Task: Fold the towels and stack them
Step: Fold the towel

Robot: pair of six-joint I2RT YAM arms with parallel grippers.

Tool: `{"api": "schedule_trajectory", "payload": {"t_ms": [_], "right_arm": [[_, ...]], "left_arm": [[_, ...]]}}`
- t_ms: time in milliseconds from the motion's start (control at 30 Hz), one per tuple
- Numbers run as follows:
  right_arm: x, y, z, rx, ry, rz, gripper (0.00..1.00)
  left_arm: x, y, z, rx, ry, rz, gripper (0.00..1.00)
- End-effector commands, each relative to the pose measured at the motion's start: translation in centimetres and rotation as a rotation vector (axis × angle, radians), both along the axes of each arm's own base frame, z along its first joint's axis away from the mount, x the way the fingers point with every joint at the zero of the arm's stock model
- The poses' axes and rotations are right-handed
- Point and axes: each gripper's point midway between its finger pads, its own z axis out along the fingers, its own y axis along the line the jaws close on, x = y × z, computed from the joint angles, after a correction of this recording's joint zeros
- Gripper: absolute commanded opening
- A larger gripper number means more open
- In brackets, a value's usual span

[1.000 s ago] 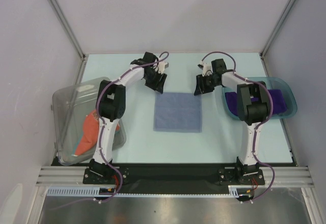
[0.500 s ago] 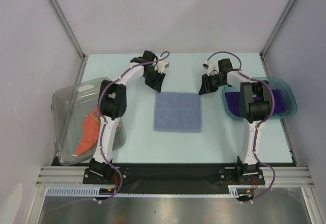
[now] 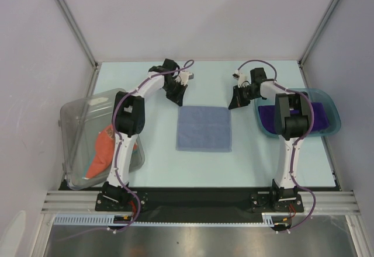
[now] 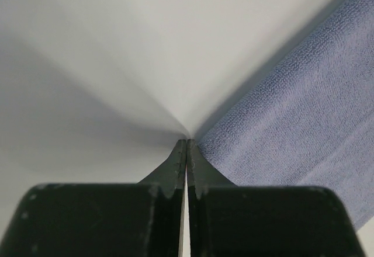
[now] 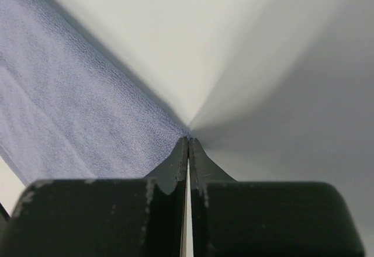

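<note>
My left gripper and right gripper had eased outward to the towel's two far corners, both pressed together, the right one apparently pinching the towel; folding hadn't begun.

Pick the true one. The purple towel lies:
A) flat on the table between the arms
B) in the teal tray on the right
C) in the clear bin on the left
B: the purple towel lies inside the teal tray; the towel flat on the table is the blue-grey towel.
</note>
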Motion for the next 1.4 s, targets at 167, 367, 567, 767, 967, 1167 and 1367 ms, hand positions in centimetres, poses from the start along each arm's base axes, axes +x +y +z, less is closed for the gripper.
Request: {"api": "schedule_trajectory", "payload": {"t_ms": [167,367,567,767,967,1167,1367], "right_arm": [[1.2,0.2,5.1,0.027,-0.115,-0.024,0.0],[0.5,0.8,3.8,0.02,-0.071,-0.013,0.0],[0.6,0.8,3.2,0.011,-0.062,-0.017,0.0],[0.6,0.7,3.1,0.007,-0.06,-0.018,0.0],[0.7,0.4,3.1,0.007,-0.059,-0.025,0.0],[0.9,0.3,3.1,0.007,-0.063,-0.028,0.0],[1.1,0.2,3.0,0.005,-0.061,-0.032,0.0]], "left_arm": [[2.2,-0.5,7.8,-0.076,-0.173,0.028,0.0],[2.8,0.6,7.4,-0.051,-0.186,0.088,0.24],[1.0,-0.4,7.1,-0.116,-0.136,-0.005,0.49],[-0.4,0.1,4.4,-0.079,-0.056,-0.04,0.51],[-0.3,0.1,2.9,-0.072,-0.032,-0.042,0.51],[-0.4,0.2,1.5,-0.052,-0.007,-0.043,0.51],[0.0,0.1,1.2,-0.049,-0.003,-0.042,0.43]]}}
